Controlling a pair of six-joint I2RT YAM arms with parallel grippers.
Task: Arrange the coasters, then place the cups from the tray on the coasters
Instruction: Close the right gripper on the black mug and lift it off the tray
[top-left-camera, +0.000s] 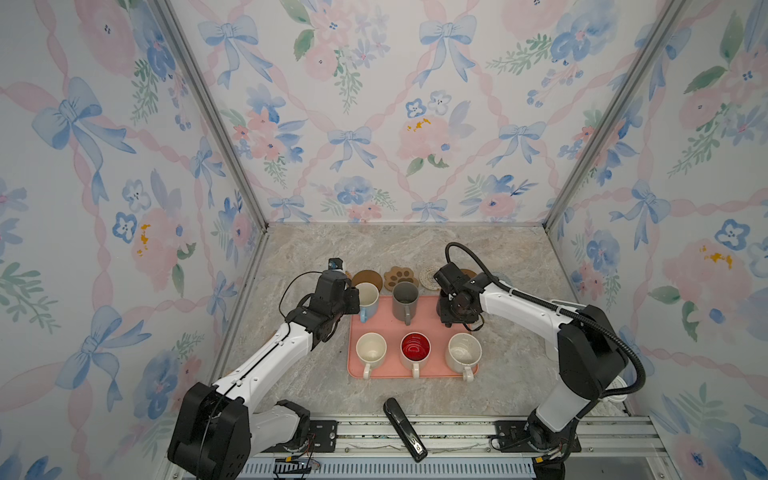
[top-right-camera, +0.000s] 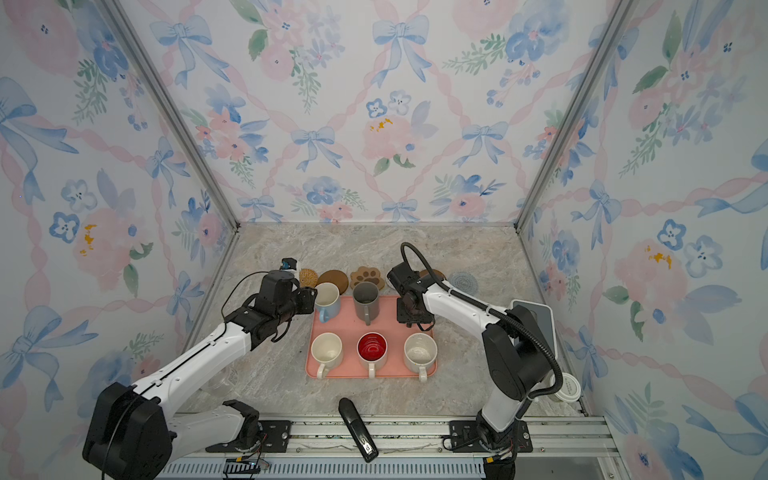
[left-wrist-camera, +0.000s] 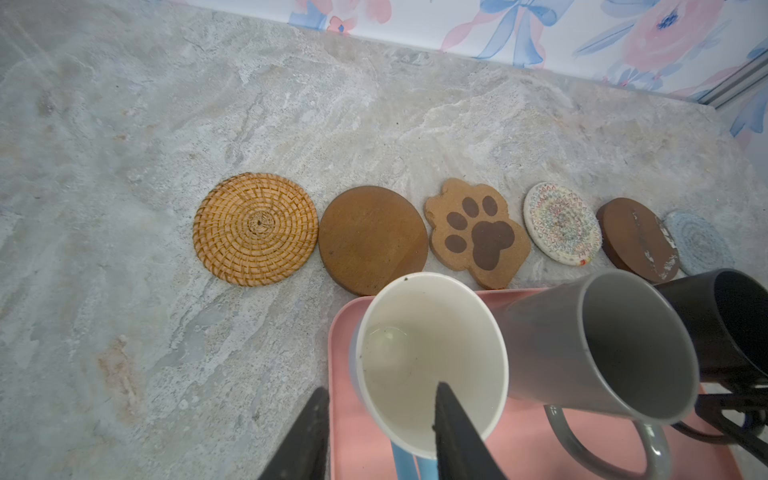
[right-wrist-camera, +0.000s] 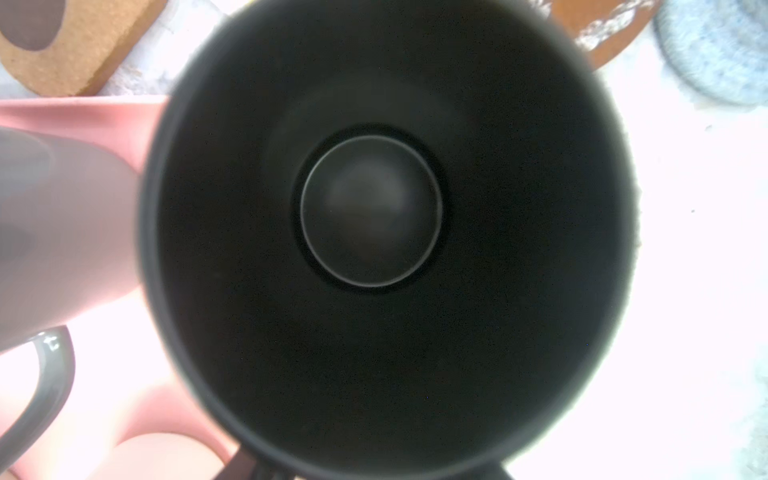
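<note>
Already laid out: the six coasters lie in one row on the table (top-left-camera: 374, 245), just above the tray's upper edge in both top views. All are bare.
Row order, left to right in a top view: woven coaster (left-wrist-camera: 255, 229), brown coaster (left-wrist-camera: 372, 240), paw coaster (left-wrist-camera: 478, 232), cream coaster (left-wrist-camera: 562, 223), second brown coaster (left-wrist-camera: 638, 239), pale blue coaster (left-wrist-camera: 698, 243).
Why a row there: probably so each mug has only a short trip off the tray.
Tray (top-left-camera: 390, 365): lower centre of both top views, holding all six mugs in two rows of three, handles toward the bottom of the frame.
Lower row: cream mug (top-left-camera: 371, 348), red-lined mug (top-left-camera: 415, 347), speckled mug (top-left-camera: 464, 351).
Upper row: light blue mug (top-left-camera: 368, 299), grey mug (top-left-camera: 405, 297), black mug (right-wrist-camera: 370, 208).
Left gripper (left-wrist-camera: 381, 387): partly open and held just left of the light blue mug and above its rim. A gap shows, so nothing is pinched yet.
Why the rim: the body looks too wide for the jaws.
Right gripper (top-left-camera: 457, 316): directly over the black mug at the tray's upper right. Its fingers are hidden, so I cannot tell whether it holds anything.
Stage: the coasters look done and the mugs are only starting.
Risk: a grip on one wall could tip the mug.
</note>
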